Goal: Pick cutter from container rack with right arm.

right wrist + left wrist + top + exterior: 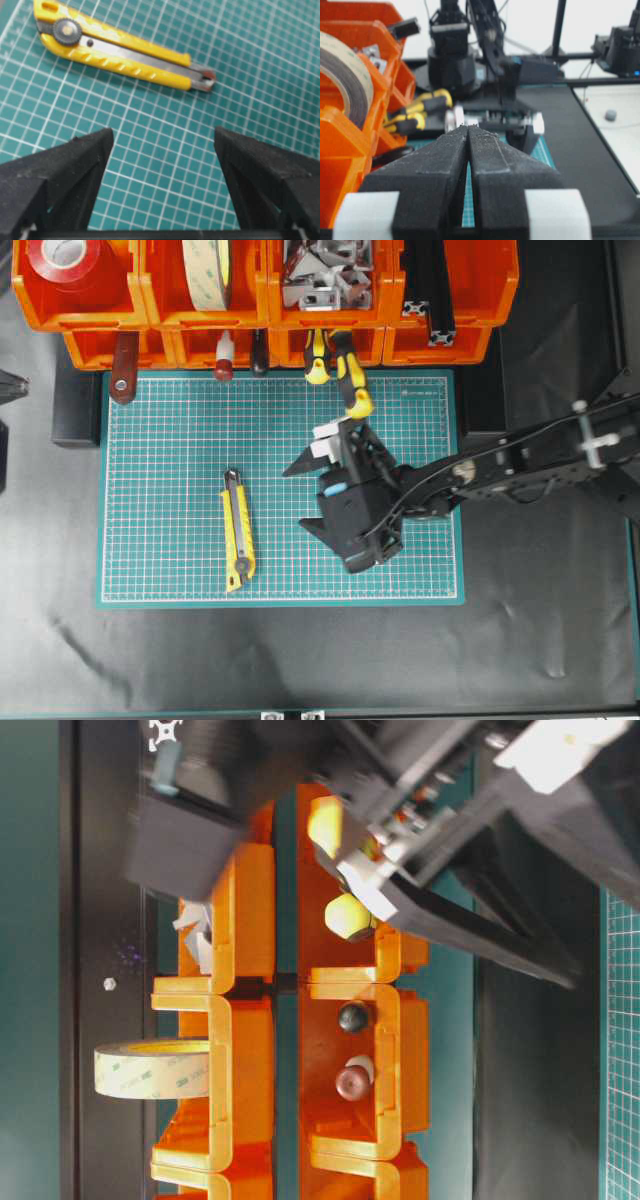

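The yellow cutter [238, 530] lies flat on the green mat [160, 440], out of the orange container rack [100, 345], and the right gripper [308, 495] beside it is wide open and empty, while the left gripper [468, 131] is pressed shut on nothing.

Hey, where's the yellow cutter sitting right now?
In the overhead view the cutter lies flat on the green cutting mat, left of centre, below the orange container rack and just left of the right arm's open tool, untouched.
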`<state>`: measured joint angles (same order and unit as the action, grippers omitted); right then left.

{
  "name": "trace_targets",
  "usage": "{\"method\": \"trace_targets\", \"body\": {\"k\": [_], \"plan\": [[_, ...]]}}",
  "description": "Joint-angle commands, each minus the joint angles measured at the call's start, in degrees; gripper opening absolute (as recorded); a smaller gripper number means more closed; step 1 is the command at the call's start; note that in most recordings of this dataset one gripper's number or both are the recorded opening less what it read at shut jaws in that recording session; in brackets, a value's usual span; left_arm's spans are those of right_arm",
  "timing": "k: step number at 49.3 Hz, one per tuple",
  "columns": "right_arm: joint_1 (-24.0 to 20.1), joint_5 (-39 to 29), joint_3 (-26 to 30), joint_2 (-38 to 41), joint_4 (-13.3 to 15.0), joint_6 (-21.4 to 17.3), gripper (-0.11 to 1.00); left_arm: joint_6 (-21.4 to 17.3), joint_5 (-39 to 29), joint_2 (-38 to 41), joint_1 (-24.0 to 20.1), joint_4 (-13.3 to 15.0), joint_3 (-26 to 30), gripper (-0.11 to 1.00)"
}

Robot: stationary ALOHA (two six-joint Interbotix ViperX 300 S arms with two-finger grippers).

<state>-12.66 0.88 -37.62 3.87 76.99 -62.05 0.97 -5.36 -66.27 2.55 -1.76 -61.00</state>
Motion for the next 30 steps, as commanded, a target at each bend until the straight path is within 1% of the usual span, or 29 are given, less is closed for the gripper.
{"method": "trace_targets", "body": {"k": [1, 6, 12, 14, 20, 24, 30], "plan": [[-0.44, -0.70, -0.35, -5.01, -0.09, -1.76, 0.78, 0.18, -0.18, 0.79, -0.09, -0.18, 1.23, 0.00], [-0.53, -1.32, -2.11, -10.02, -0.18, -5.10, 0.78, 0.09, -0.18, 0.70, -0.09, -0.18, 1.23, 0.00], [-0.62, -2.99, -5.10, -16.35, -0.09, -10.90, 0.77, 0.09, -0.26, 0.79, -0.09, -0.18, 1.32, 0.00], [-0.79, -3.34, -6.15, -18.02, -0.09, -12.22, 0.77, 0.09, -0.26, 0.79, -0.09, -0.18, 1.23, 0.00], [-2.37, -3.87, -8.79, -22.24, -0.18, -13.62, 0.77, 0.09, -0.26, 0.88, -0.09, -0.18, 1.23, 0.00], [-3.78, -4.83, -9.58, -24.43, -0.18, -14.41, 0.77, 0.09, -0.26, 0.70, -0.09, -0.18, 1.23, 0.00], [-5.80, -7.82, -10.37, -27.69, -0.18, -17.40, 0.77, 0.09, -0.35, 0.53, -0.09, -0.18, 1.32, 0.00]]}}
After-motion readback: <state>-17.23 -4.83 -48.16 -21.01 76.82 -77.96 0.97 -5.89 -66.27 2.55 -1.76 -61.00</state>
